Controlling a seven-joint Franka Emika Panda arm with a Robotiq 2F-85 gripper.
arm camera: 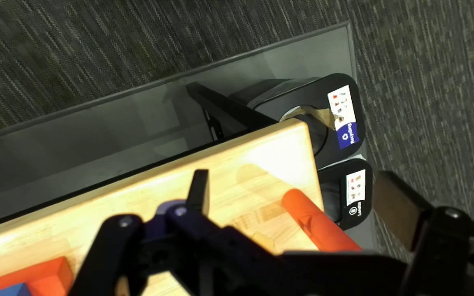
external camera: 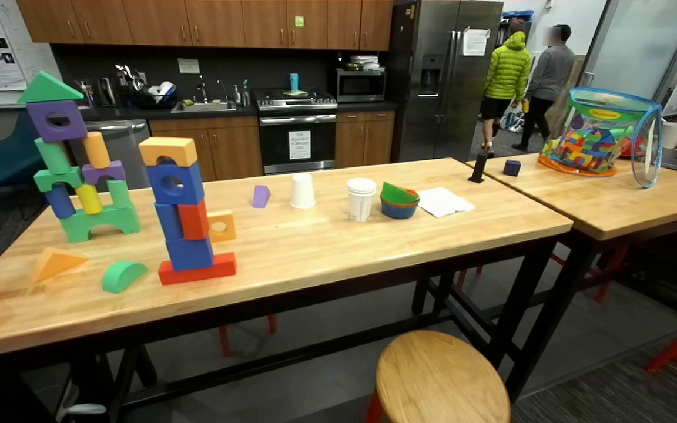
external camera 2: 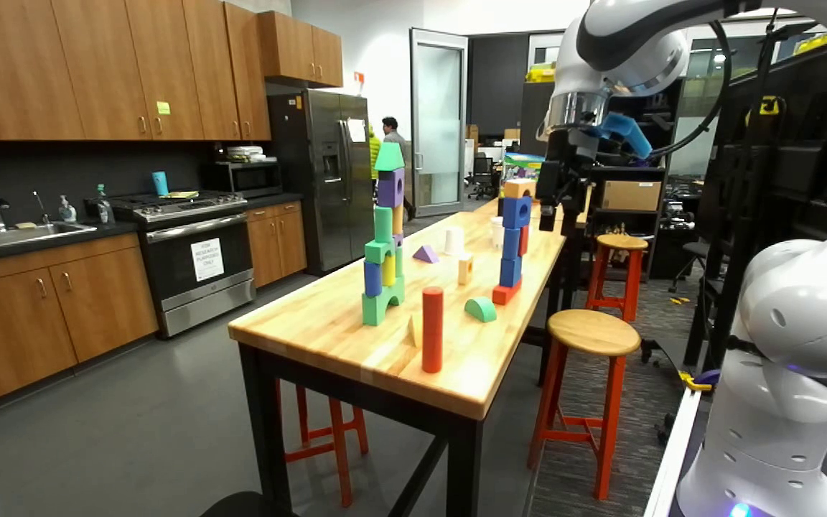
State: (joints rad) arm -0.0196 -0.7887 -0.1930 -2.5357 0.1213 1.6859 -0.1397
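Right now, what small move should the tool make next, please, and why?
I'd probably raise the tool slightly: the wrist view shows it open and empty, and in an exterior view it appears close beside the blue-and-red tower, though the gap is hard to judge.

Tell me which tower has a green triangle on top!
The wider tower, standing on a big green arch. The narrower tower has an orange arch on top instead.

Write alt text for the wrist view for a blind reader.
Open, empty gripper, with a wooden table below and a red cylinder near its end. A red block and a blue block show at lower left; a recycling bin and a second bin stand just past that end.
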